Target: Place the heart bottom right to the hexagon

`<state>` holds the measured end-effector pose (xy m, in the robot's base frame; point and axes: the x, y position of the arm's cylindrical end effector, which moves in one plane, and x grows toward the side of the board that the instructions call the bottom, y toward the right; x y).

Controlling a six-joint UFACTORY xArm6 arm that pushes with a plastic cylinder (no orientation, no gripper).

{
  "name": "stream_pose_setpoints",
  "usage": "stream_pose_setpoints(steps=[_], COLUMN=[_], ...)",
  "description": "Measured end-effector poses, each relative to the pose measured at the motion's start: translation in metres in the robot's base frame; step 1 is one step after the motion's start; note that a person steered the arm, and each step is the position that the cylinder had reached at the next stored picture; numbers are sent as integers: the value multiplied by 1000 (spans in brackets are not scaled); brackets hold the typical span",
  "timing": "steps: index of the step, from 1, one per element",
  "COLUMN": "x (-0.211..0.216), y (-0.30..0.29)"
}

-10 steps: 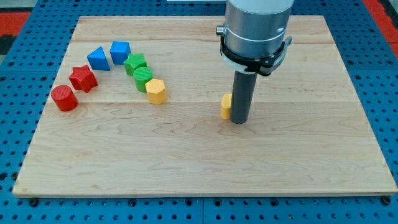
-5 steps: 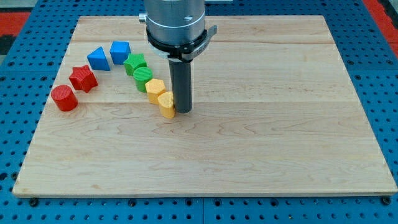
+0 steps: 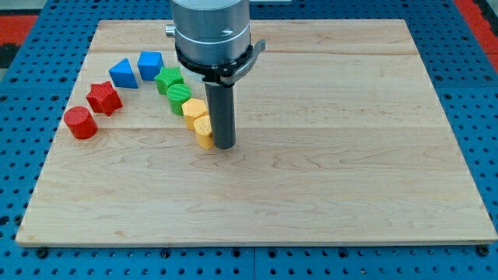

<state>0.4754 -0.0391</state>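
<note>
On the wooden tabletop point(image 3: 350, 179), the task appears essentially complete: the yellow heart point(image 3: 204, 132) sits touching the yellow hexagon point(image 3: 194, 111), at its bottom right in the view. At most a small nudge is left, if any. My tip point(image 3: 224, 145) stands directly against the heart's right side, on the side away from the hexagon. There is no gripper on this arm, so nothing is open, closed or clamped.
</note>
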Motion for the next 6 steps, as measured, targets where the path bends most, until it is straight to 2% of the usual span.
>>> stream_pose_setpoints(steps=[1,2,4,6], x=[43,65,-24,-63], y=[4,-35,-107,-144])
